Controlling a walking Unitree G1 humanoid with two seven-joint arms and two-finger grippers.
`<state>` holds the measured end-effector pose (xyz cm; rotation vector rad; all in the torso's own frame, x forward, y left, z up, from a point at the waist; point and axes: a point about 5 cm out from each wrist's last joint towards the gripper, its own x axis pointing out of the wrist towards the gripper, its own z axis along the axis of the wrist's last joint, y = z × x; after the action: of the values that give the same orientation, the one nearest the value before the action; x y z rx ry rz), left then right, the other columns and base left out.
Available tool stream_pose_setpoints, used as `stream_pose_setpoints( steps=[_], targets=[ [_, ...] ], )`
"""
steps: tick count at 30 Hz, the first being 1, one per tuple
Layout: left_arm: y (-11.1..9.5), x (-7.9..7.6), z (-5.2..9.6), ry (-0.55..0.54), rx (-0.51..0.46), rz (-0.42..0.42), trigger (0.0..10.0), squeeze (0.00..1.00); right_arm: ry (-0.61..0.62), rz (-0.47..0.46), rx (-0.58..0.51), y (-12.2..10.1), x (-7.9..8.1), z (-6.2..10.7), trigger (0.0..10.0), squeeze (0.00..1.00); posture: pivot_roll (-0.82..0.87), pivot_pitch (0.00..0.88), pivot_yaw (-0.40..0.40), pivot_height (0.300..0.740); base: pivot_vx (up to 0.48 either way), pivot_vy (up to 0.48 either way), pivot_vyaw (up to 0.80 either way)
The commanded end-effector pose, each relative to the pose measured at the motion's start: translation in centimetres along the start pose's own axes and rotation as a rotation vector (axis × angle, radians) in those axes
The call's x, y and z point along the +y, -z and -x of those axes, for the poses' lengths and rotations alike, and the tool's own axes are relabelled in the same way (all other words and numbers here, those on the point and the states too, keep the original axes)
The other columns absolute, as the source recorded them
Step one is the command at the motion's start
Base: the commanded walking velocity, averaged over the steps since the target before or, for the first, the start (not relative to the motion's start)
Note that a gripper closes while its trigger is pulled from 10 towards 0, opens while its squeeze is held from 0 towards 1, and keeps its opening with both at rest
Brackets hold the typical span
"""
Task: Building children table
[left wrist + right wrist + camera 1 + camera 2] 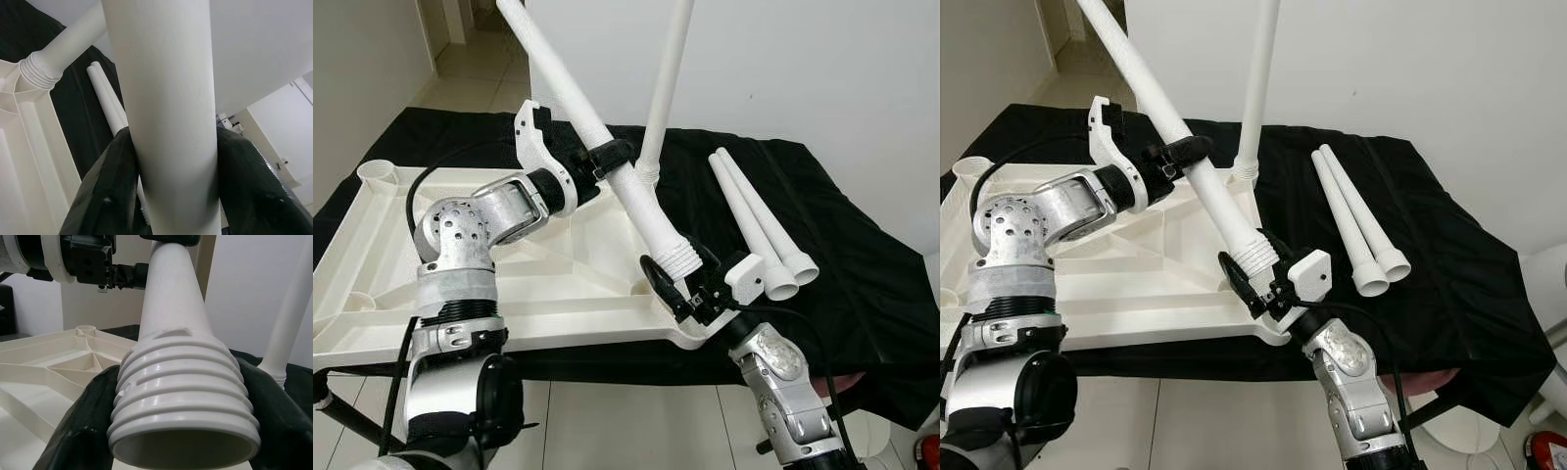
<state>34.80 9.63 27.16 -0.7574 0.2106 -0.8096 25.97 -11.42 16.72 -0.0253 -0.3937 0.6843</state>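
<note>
A white table top [460, 294] lies upside down on a black cloth. One white leg [666, 88] stands screwed into its far right corner. A second white leg [578, 98] slants from upper left down to the near right corner. My left gripper [610, 157] is shut on its middle [166, 122]. My right gripper [677, 277] is shut on its threaded lower end [183, 396], just above the table top's near right corner.
Two loose white legs [754, 220] lie side by side on the black cloth [862, 274] to the right of the table top. A white wall stands behind. Tiled floor [607, 431] shows at the near edge.
</note>
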Motion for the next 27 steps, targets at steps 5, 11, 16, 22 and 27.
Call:
stream_pose_setpoints(
  steps=[5, 11, 16, 22, 27],
  targets=[
    [0.3, -1.3, -0.7, 0.072, 0.049, 0.003, 0.0, 0.0, -0.046, -0.004, 0.008, 0.1, 0.5, -0.4, 10.0, 0.0, -0.02, 0.0, -0.065, 0.74, 0.0, 0.0, 0.0],
    [-0.1, -1.2, -0.6, 0.064, 0.044, -0.001, 0.0, 0.0, -0.047, -0.034, 0.025, 0.3, 0.6, -0.4, 10.0, 0.82, -0.02, 0.0, -0.064, 0.74, 0.0, 0.0, 0.0],
    [-0.3, -1.0, -0.6, 0.044, 0.038, -0.02, 10.0, 0.0, -0.032, -0.085, 0.036, 0.5, 0.5, -0.4, 10.0, 1.0, -0.02, 0.0, -0.064, 0.74, 0.0, 0.0, 0.0],
    [-0.9, -0.8, -0.7, 0.007, -0.005, -0.078, 10.0, 0.0, -0.006, -0.107, 0.046, 0.7, 0.3, -0.3, 10.0, 1.0, -0.02, 0.0, -0.067, 0.74, 0.0, 0.0, 0.0],
    [-1.9, -0.6, -0.5, -0.033, -0.059, -0.168, 10.0, 0.0, 0.116, -0.044, 0.145, 1.7, -1.2, -0.4, 10.0, 0.0, -0.02, 0.0, -0.076, 0.74, 0.0, 0.0, 0.0]
  ],
)
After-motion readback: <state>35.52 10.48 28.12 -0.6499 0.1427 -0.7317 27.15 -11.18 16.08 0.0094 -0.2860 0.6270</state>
